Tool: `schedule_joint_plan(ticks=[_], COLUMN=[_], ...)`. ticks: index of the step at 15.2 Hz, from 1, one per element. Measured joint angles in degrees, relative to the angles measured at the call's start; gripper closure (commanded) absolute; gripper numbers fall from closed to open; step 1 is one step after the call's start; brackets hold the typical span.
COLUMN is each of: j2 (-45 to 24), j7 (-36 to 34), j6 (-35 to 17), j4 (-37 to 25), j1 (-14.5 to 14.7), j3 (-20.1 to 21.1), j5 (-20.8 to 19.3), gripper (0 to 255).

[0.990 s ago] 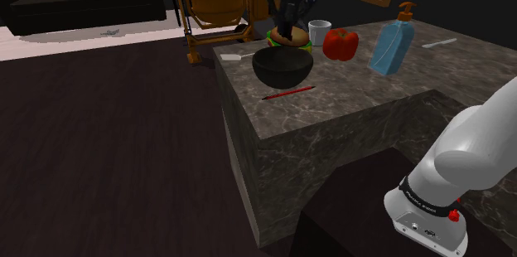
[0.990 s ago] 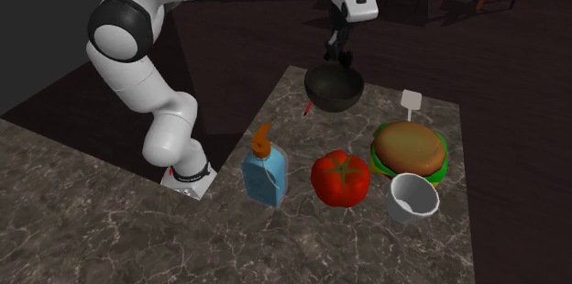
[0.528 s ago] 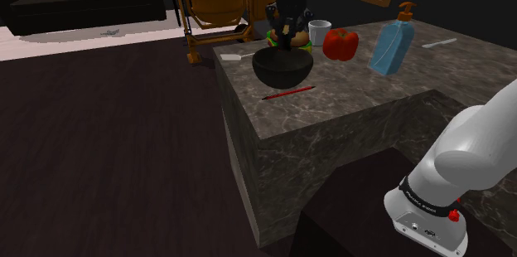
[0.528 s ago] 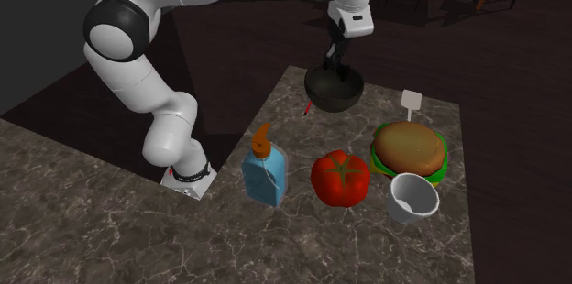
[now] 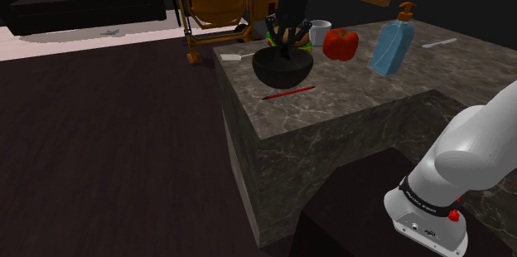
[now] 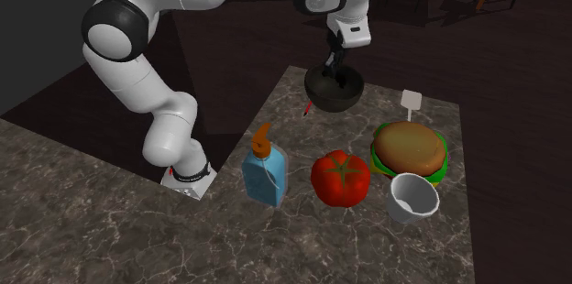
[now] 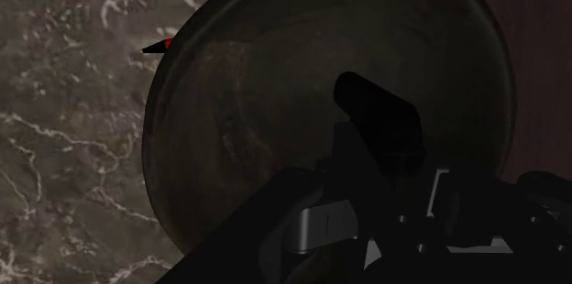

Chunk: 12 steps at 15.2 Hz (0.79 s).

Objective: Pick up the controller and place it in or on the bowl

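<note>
While poised low over the bowl (image 5: 282, 69), clamps the controller (image 7: 380, 136) between both fingers of the gripper (image 6: 337, 60). Controller: black, matte, lumpy, with two horn-like grips; held over the bowl's hollow, contact with it not discernible. Bowl: dark, round, deep, with a dull mottled sheen inside. One of each.

Countertop (image 5: 364, 98): grey stone, white-veined, square-edged. On it, counted:
- one thin red pen (image 5: 288, 93), just beside the bowl
- one burger (image 6: 410, 149), glossy domed bun over a green frill
- one round red tomato (image 6: 340, 178)
- one white cup (image 6: 412, 198)
- one blue flat-sided soap bottle (image 6: 266, 172) with an orange pump
- one flat white spatula (image 6: 410, 101)
</note>
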<state>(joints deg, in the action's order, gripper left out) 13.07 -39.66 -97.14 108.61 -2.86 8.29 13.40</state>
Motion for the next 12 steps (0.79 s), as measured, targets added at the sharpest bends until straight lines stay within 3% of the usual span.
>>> schedule_joint_plan(ticks=[2, 3, 9, 12], j2=[0.01, 0.01, 0.02, -0.49], j7=[0.01, 0.01, 0.01, 0.05], j6=[-0.03, -0.04, -0.04, 3.83], j4=[0.04, 0.05, 0.05, -4.29], j1=[0.00, 0.00, 0.00, -0.36], j3=[0.00, 0.00, 0.00, -0.61], j5=[0.00, 0.00, 0.00, -0.26], gripper=[255, 0, 0, 0])
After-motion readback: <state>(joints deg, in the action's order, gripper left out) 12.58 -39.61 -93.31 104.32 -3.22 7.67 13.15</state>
